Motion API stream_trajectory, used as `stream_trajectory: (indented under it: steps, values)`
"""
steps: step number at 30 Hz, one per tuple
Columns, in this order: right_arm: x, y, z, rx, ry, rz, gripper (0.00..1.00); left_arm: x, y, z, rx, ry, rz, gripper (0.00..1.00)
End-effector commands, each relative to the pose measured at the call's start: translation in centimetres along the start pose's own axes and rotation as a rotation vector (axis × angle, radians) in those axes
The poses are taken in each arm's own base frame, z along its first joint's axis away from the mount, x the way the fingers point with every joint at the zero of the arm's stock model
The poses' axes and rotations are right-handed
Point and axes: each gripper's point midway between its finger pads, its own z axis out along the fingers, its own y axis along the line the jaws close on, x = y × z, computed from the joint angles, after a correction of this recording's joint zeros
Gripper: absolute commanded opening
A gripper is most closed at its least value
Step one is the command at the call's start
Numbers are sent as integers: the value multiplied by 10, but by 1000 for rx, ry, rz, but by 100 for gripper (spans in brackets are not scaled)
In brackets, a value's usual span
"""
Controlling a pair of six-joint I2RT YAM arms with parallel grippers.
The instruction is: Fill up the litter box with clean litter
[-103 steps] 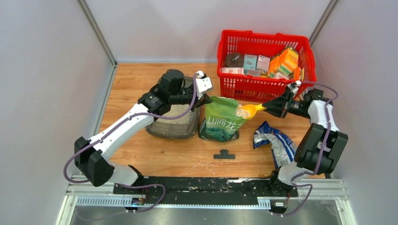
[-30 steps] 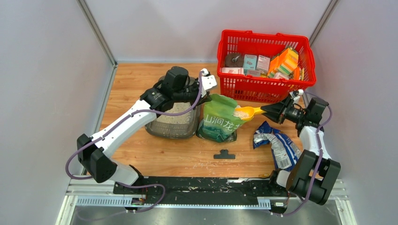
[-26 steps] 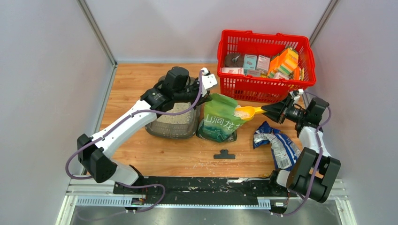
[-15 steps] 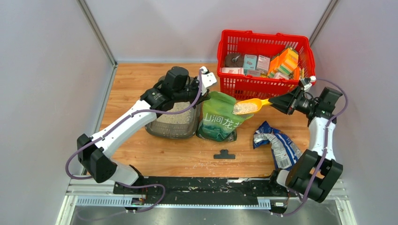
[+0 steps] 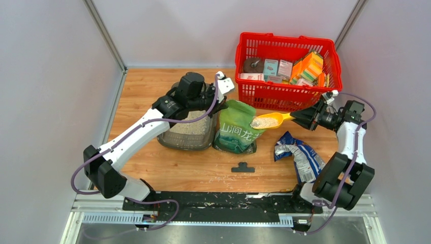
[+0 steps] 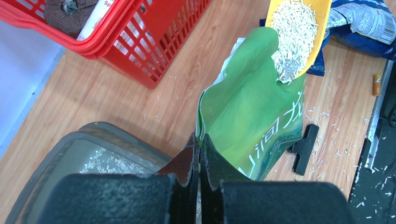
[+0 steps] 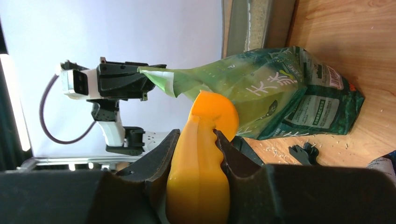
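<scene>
The dark grey litter box [image 5: 188, 133] sits left of centre with pale clean litter [image 5: 189, 123] in it. A green litter bag [image 5: 238, 128] stands upright to its right. My left gripper [image 5: 220, 105] is shut on the bag's top edge, seen pinched between the fingers in the left wrist view [image 6: 199, 141]. My right gripper [image 5: 301, 117] is shut on the handle of a yellow scoop [image 5: 268, 121]. The scoop is held level over the bag's mouth, heaped with pale litter [image 6: 290, 39]. The right wrist view shows the scoop handle [image 7: 200, 158] between the jaws.
A red plastic basket [image 5: 287, 91] of boxes stands at the back right. A crumpled blue bag [image 5: 300, 153] lies under the right arm. A black clip [image 5: 243, 168] lies in front of the green bag. Spilled granules dot the wood [image 6: 327, 116]. Grey walls close both sides.
The scoop has come up out of the bag's mouth loaded with litter and turned level. In the last half second it dropped slightly. The left gripper keeps hold of the bag.
</scene>
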Motion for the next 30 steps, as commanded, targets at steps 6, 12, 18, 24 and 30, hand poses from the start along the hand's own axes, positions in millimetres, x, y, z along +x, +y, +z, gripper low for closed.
stream_trajectory:
  steps: [6, 12, 18, 24, 30]
  values:
    - [-13, 8, -9, -71, -3, 6, 0, -46, 22, -20, -98, -139, 73, 0]
    - [-20, 30, -11, -145, -34, -10, 0, -38, 33, -3, -117, -96, 67, 0]
    - [-16, 39, -10, -148, -31, 12, 0, -37, 46, 17, -134, -85, 61, 0]
    - [-12, 40, -9, -150, -19, 34, 0, -31, 50, 29, -124, -67, 53, 0]
    - [-24, 45, -9, -150, -19, 27, 0, -36, 37, 18, -81, -92, 52, 0]
